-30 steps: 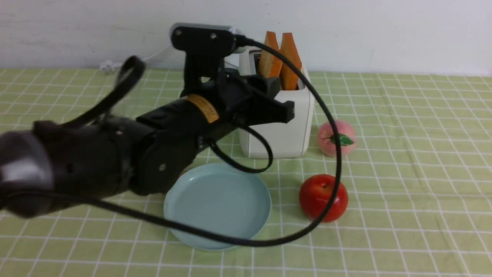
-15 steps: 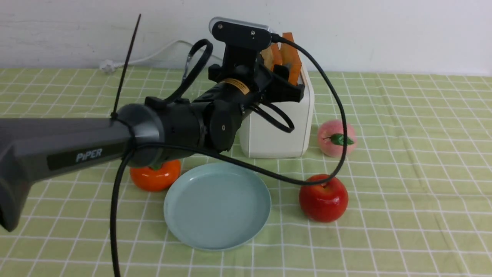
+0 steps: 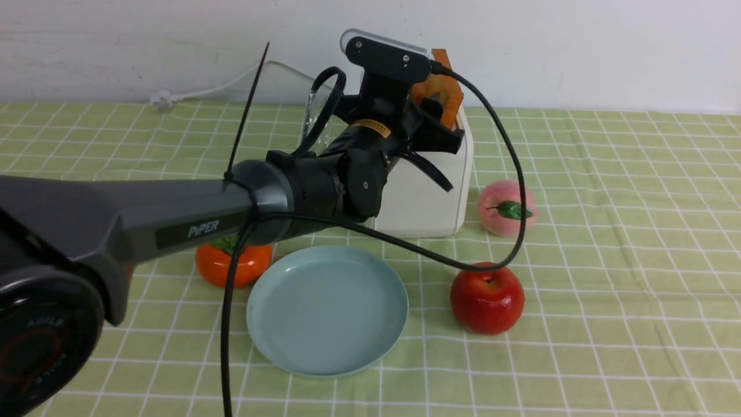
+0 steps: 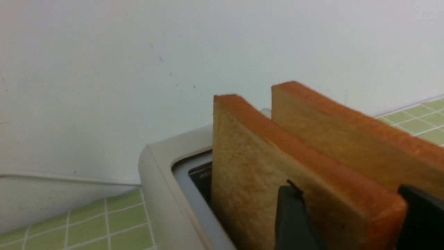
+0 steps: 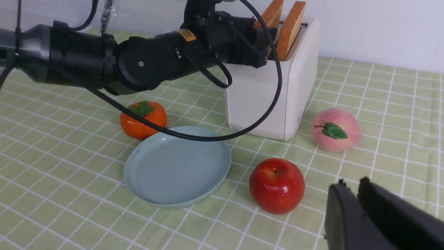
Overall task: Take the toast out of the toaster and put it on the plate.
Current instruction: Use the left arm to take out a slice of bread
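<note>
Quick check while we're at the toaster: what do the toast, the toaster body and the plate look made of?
Toast: likely a foam or plastic replica; uniform porous face, sharp orange crust.
Toaster: matte cream plastic, possibly painted metal; smooth rounded corners.
Plate: pale blue-green plastic or melamine, maybe glazed ceramic; even colour, soft sheen.

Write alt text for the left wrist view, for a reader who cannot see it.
Two golden-brown toast slices stand upright in the cream toaster, seen close up from the left gripper. Its two dark fingers straddle the nearer slice; whether they pinch it cannot be told. A white wall and a green checked tablecloth lie behind.
</note>
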